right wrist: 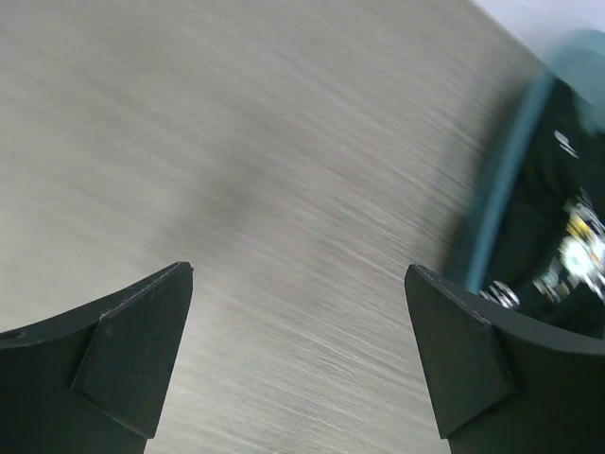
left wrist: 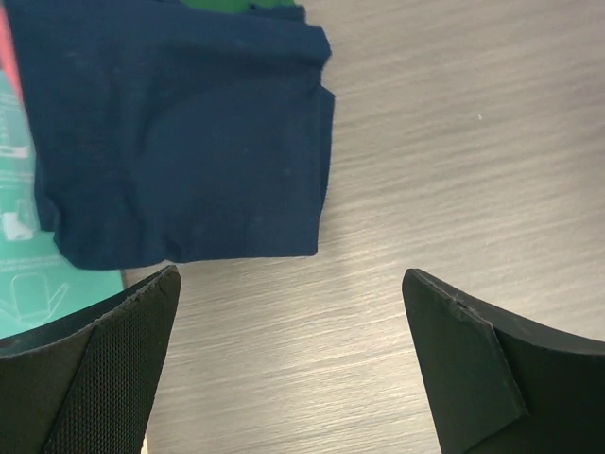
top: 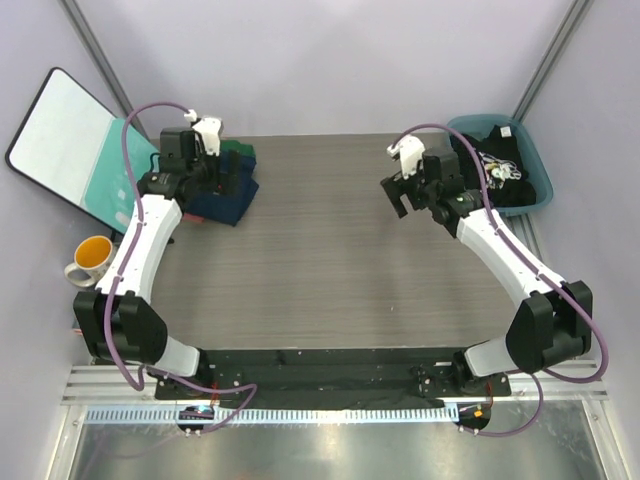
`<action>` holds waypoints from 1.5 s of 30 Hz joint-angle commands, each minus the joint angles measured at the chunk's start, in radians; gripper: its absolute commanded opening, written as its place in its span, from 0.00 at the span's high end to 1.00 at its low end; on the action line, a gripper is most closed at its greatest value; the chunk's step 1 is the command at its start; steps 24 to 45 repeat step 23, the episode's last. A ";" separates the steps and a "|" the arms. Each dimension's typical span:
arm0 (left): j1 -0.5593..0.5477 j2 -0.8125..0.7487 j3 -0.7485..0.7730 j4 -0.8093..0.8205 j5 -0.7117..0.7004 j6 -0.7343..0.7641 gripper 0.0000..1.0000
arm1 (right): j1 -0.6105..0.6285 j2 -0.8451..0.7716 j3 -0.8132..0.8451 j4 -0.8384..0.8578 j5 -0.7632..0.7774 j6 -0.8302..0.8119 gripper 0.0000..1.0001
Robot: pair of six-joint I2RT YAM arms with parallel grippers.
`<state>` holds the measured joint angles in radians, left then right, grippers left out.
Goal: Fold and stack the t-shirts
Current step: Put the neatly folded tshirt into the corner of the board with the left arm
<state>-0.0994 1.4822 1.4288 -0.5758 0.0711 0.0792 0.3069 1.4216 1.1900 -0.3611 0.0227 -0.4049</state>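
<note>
Black t-shirt with white print lies bunched in the teal bin at the far right corner of the table, and the next pick looks to turn on how it lies from the right gripper; that gripper hangs over bare table just left of the bin, jaws spread wide and empty; in the right wrist view the bin rim stands between the fingers and the dark cloth, so the shirt lies off to the gripper's right, beyond the rim; crumpled as it is, it shows no clear long axis; the right arm is much the nearer, since the left gripper, also wide and empty, hovers at the far left over the folded navy t-shirt, which rests on a dark green t-shirt; I judge a reach rightward over the rim comes next.
</note>
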 commanded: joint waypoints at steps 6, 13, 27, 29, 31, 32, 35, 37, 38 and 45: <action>-0.068 -0.071 -0.022 0.065 -0.074 -0.044 0.00 | -0.043 -0.056 -0.046 0.205 0.299 0.155 0.00; -0.074 -0.060 -0.011 0.073 -0.083 -0.067 0.00 | -0.049 -0.055 -0.038 0.231 0.312 0.158 0.00; -0.079 -0.034 0.016 0.071 -0.085 -0.075 0.00 | -0.049 -0.066 -0.046 0.241 0.298 0.140 0.00; -0.079 -0.034 0.016 0.071 -0.085 -0.075 0.00 | -0.049 -0.066 -0.046 0.241 0.298 0.140 0.00; -0.079 -0.034 0.016 0.071 -0.085 -0.075 0.00 | -0.049 -0.066 -0.046 0.241 0.298 0.140 0.00; -0.079 -0.034 0.016 0.071 -0.085 -0.075 0.00 | -0.049 -0.066 -0.046 0.241 0.298 0.140 0.00; -0.079 -0.034 0.016 0.071 -0.085 -0.075 0.00 | -0.049 -0.066 -0.046 0.241 0.298 0.140 0.00; -0.079 -0.034 0.016 0.071 -0.085 -0.075 0.00 | -0.049 -0.066 -0.046 0.241 0.298 0.140 0.00; -0.079 -0.034 0.016 0.071 -0.085 -0.075 0.00 | -0.049 -0.066 -0.046 0.241 0.298 0.140 0.00; -0.079 -0.034 0.016 0.071 -0.085 -0.075 0.00 | -0.049 -0.066 -0.046 0.241 0.298 0.140 0.00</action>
